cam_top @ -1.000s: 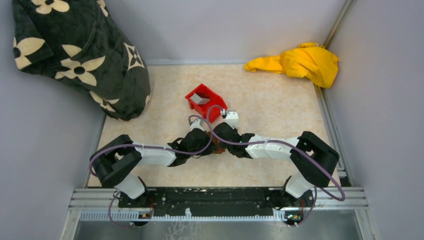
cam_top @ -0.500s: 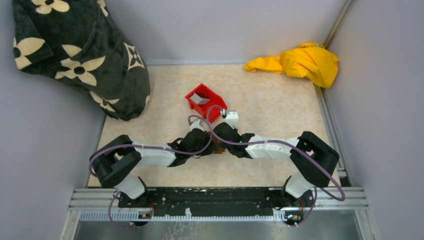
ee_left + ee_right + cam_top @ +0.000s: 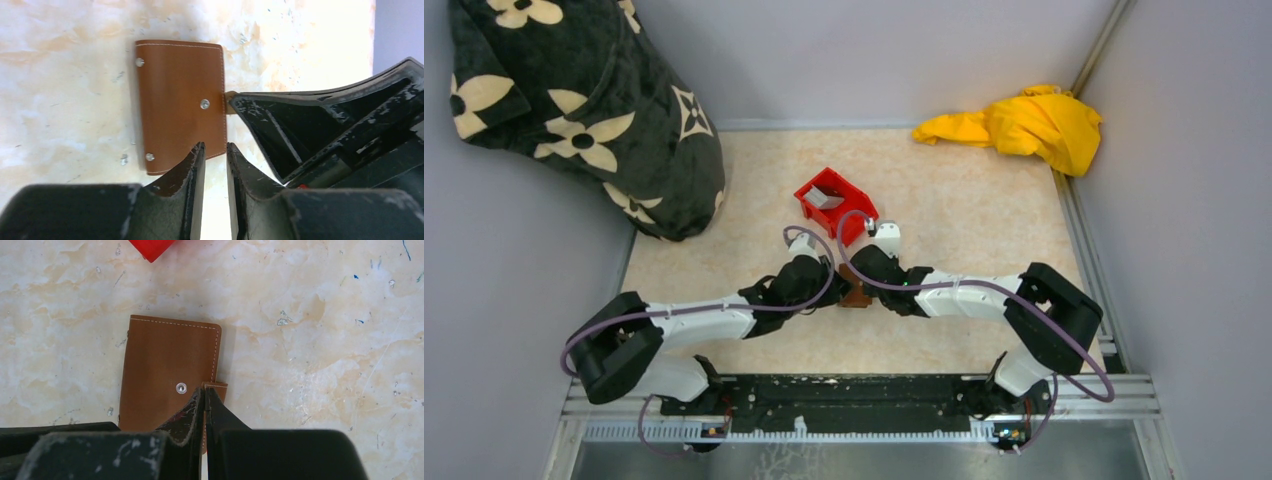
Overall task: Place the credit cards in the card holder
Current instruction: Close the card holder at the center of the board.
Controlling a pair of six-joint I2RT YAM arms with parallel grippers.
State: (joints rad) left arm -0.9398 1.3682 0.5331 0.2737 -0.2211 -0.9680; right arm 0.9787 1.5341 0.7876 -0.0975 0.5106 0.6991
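Observation:
The card holder (image 3: pixel 180 100) is a closed brown wallet with metal studs, lying flat on the marbled tabletop; in the top view only a sliver of it (image 3: pixel 856 297) shows between the two wrists. My right gripper (image 3: pixel 205 391) is shut on the small strap tab at the wallet's right edge. My left gripper (image 3: pixel 215 149) hovers at the wallet's near corner, its jaws a narrow gap apart with only table between them. Grey-white credit cards lie in the red bin (image 3: pixel 849 222) just behind the arms.
A black blanket with cream flowers (image 3: pixel 584 100) is heaped at the back left. A yellow cloth (image 3: pixel 1024 120) lies at the back right. Grey walls enclose the table on three sides. The red bin's corner (image 3: pixel 152 247) is close beyond the wallet.
The left arm has drawn back, its elbow swinging out to the left, and its wrist has shifted slightly left off the wallet. The right arm has stayed in place.

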